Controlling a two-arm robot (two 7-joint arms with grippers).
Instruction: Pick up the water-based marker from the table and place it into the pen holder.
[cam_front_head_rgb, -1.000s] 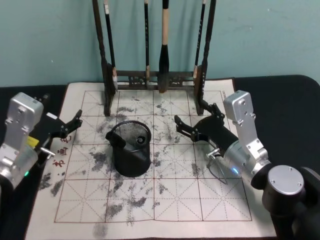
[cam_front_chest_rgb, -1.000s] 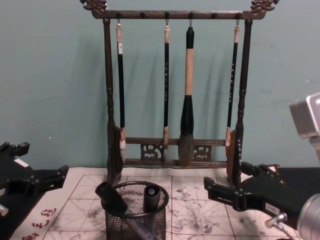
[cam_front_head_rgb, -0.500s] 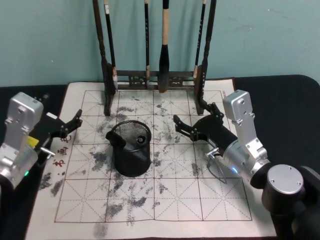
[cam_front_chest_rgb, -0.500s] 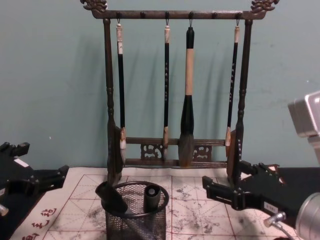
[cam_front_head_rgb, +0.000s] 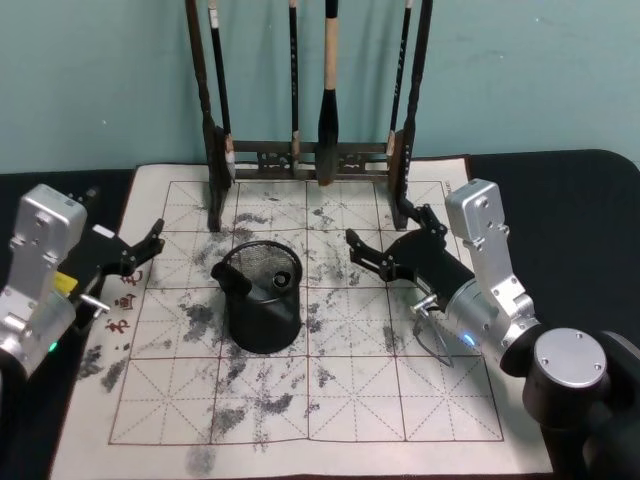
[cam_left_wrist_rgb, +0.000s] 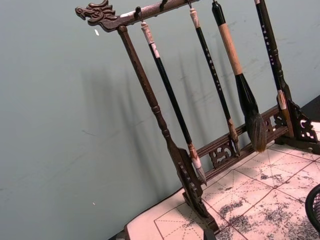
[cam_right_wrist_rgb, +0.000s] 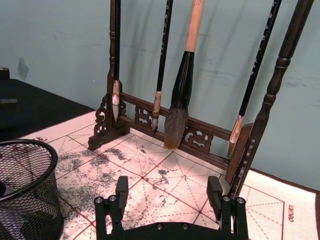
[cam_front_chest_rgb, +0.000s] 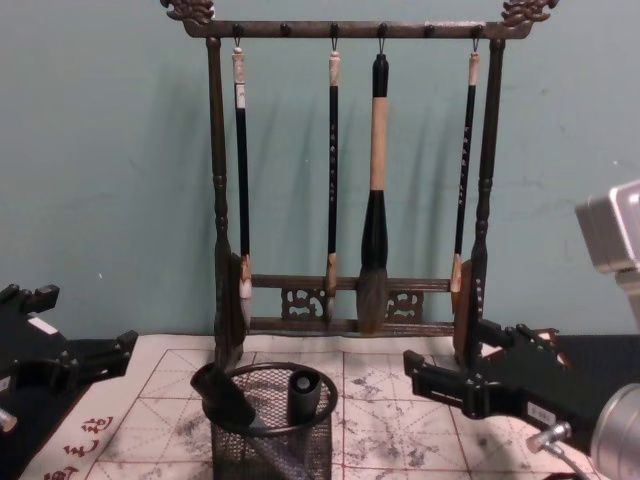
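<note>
Marker already sat inside the pen holder, near upright with its long axis leaning on the rim and black end poking just above it. Right gripper hovered empty with fingers spread wide, just beside the holder on its right and the nearer of the two. Left gripper was parked open at the mat's left edge, so I'd judge only retraction was left.

Left arm: silver forearm at 9 o'clock in the head view
Left gripper: fingers spread, empty, pointing toward 2 o'clock
Right arm: silver forearm at 4 o'clock
Right gripper: fingers parted wide, nothing held, aimed toward 10 o'clock
</note>
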